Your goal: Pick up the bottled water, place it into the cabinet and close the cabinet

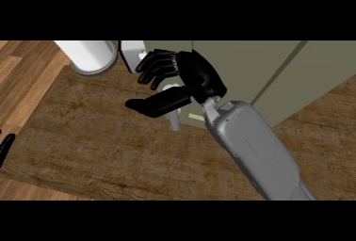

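Fingers of the right hand [182,77] spread open against the cabinet [278,75] door by its handle [172,120], likely to push it shut. Bottled water is not visible, presumably inside. A left hand [5,148] fingertip shows at the edge; its state is unclear.

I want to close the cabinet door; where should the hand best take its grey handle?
Grip the handle at its middle, coming from the front face of the cabinet door. It is a slim bar, so fingers can curl round it. The right hand covers its upper part.
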